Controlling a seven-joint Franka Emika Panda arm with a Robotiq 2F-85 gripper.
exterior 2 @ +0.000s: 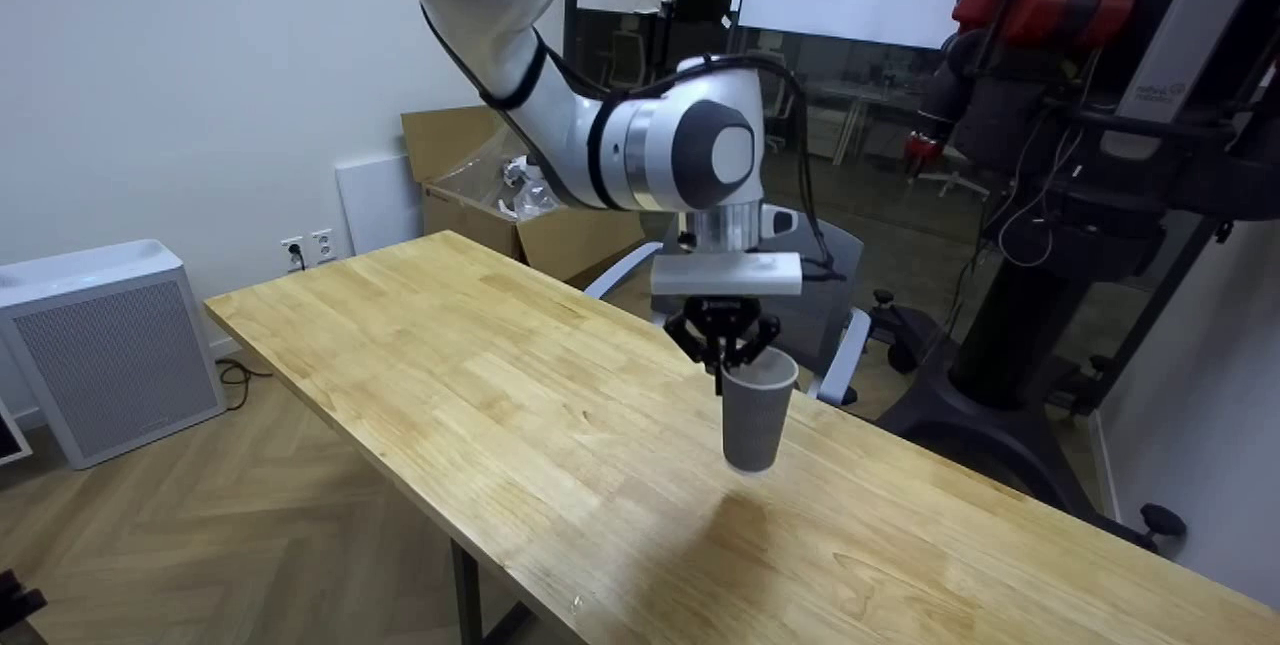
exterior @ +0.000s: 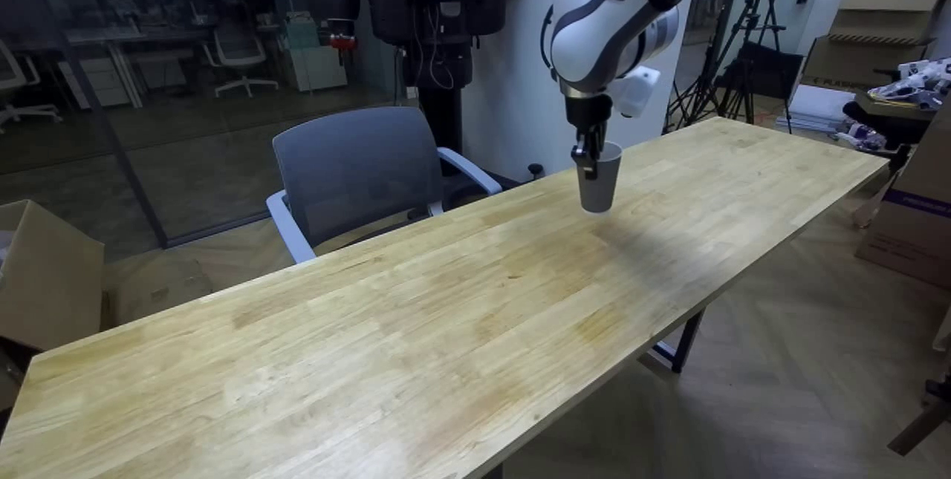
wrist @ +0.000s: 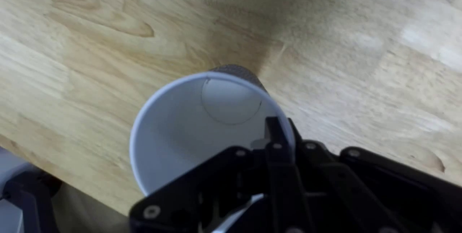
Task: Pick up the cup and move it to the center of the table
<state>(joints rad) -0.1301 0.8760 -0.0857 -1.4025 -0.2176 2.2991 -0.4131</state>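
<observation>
The dark grey-brown cup, with a pale rim and white inside, shows in both exterior views [exterior: 600, 193] [exterior 2: 755, 425] and from above in the wrist view [wrist: 180, 121]. My gripper, in both exterior views [exterior: 588, 165] [exterior 2: 725, 375] and the wrist view [wrist: 283, 126], is shut on one side of the cup's wall. One finger is inside the cup and one outside. The cup hangs nearly upright and seems a little above the light wood table [exterior: 416, 338] [exterior 2: 450, 355] [wrist: 94, 67], its shadow lying apart from its base. It is near the chair-side long edge.
A grey office chair [exterior: 356, 167] [exterior 2: 840, 255] stands against the table's long edge, near the cup. A dark and red robot [exterior 2: 1040, 175] stands behind it. An open cardboard box [exterior 2: 480, 225] is past the table's far end in an exterior view.
</observation>
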